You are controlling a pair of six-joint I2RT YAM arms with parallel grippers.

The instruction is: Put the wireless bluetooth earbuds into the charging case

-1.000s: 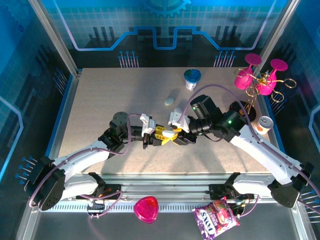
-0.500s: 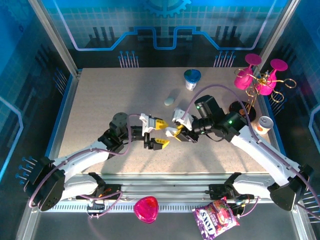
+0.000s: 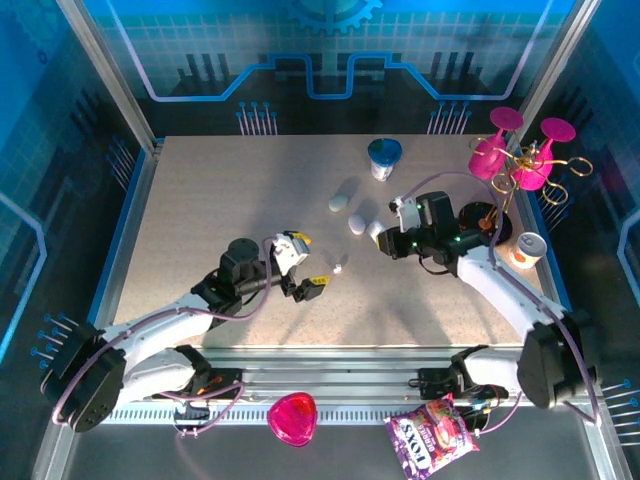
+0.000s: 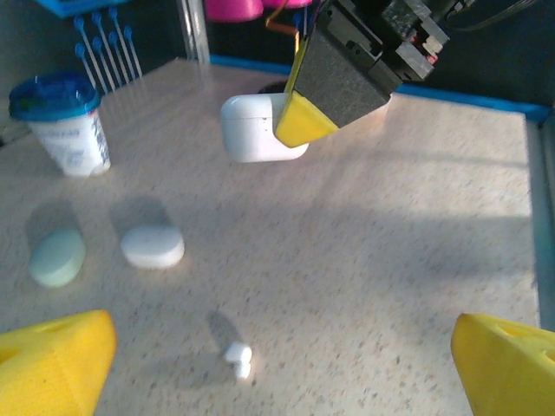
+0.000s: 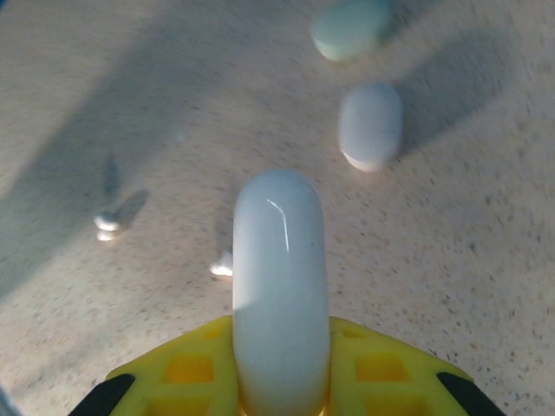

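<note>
We saw left gripper [image 3: 311,262] spread wide, empty. Earbud [image 3: 339,267] lay on table [image 3: 200,200] just beyond its open jaws, toward right gripper [image 3: 384,240], which clamped white case [image 3: 376,231]. We judged left arm nearer; earbud's long axis too small to tell

Only one print comes close to legible. It is on the purple snack bag [image 3: 432,437], which lies well apart from the right gripper [image 3: 384,240], on the arm-base side of it and past the table's near edge. Big white block letters run aslant across the bag and look like "SXOL", perhaps seen upside down; the word cannot be made sure. The blue-lidded white cup [image 4: 59,121], beyond that gripper, bears faint bluish print too blurred to read. The can [image 3: 525,250], off to the gripper's right, shows orange and white markings too small to read.
</note>
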